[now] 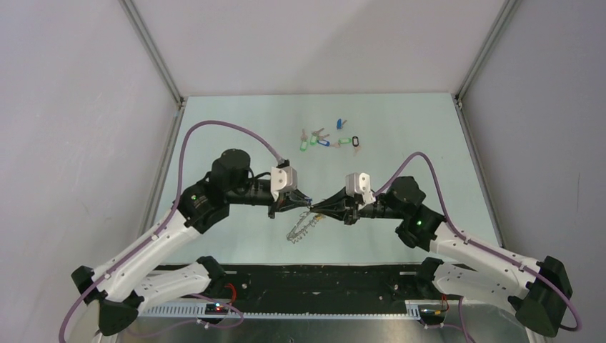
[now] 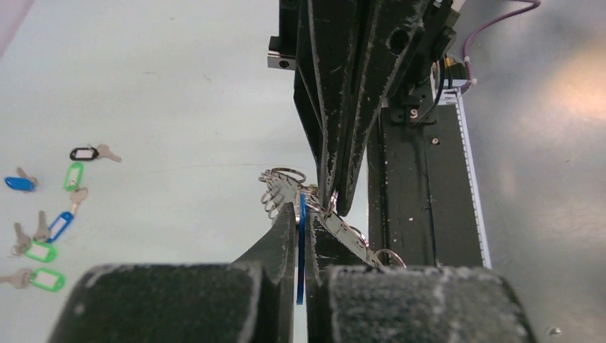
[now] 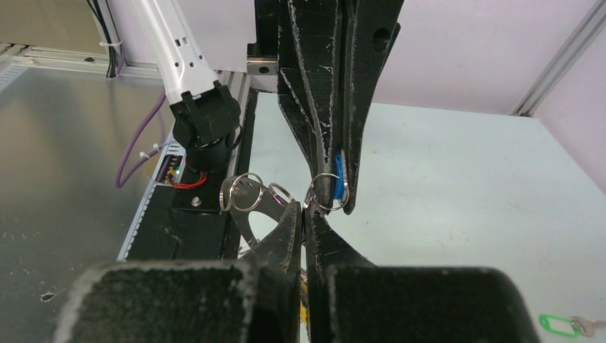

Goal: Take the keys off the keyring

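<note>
The keyring (image 1: 300,229) hangs above the table between my two grippers, its fringe of small rings and keys drooping below them. My left gripper (image 1: 304,205) is shut on a blue-tagged key (image 2: 301,250) that is still on the ring; the tag stands edge-on between its fingers. My right gripper (image 1: 318,209) meets it tip to tip and is shut on the keyring (image 3: 246,196) at a small split ring. The right wrist view shows the blue tag (image 3: 336,182) in the left gripper (image 3: 341,204). The ring's metal band (image 2: 350,236) runs past the right gripper (image 2: 334,204).
Several loose keys with green, blue and black tags (image 1: 325,139) lie at the back middle of the pale table (image 1: 400,128). They show at the left in the left wrist view (image 2: 43,251). A black base rail (image 1: 314,279) runs along the near edge.
</note>
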`<control>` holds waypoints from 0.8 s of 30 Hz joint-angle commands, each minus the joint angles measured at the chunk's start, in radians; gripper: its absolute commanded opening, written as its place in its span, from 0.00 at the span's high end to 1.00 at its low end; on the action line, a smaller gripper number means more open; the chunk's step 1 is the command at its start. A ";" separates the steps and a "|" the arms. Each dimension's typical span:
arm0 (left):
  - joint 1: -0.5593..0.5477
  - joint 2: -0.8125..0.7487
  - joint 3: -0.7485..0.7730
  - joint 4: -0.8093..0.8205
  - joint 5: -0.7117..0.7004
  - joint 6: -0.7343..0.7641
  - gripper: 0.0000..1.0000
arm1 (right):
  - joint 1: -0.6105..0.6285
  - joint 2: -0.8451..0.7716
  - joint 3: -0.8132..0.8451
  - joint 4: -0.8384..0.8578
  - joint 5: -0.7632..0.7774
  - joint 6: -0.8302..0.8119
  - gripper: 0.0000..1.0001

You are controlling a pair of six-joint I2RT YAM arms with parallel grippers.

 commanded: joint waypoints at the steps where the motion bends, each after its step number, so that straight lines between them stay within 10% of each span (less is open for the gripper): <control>1: -0.002 0.042 0.073 0.083 0.031 -0.099 1.00 | 0.015 0.024 0.079 0.007 -0.038 0.012 1.00; 24: 0.004 0.083 0.118 0.084 0.128 -0.315 1.00 | -0.051 0.235 0.261 -0.171 -0.040 0.219 1.00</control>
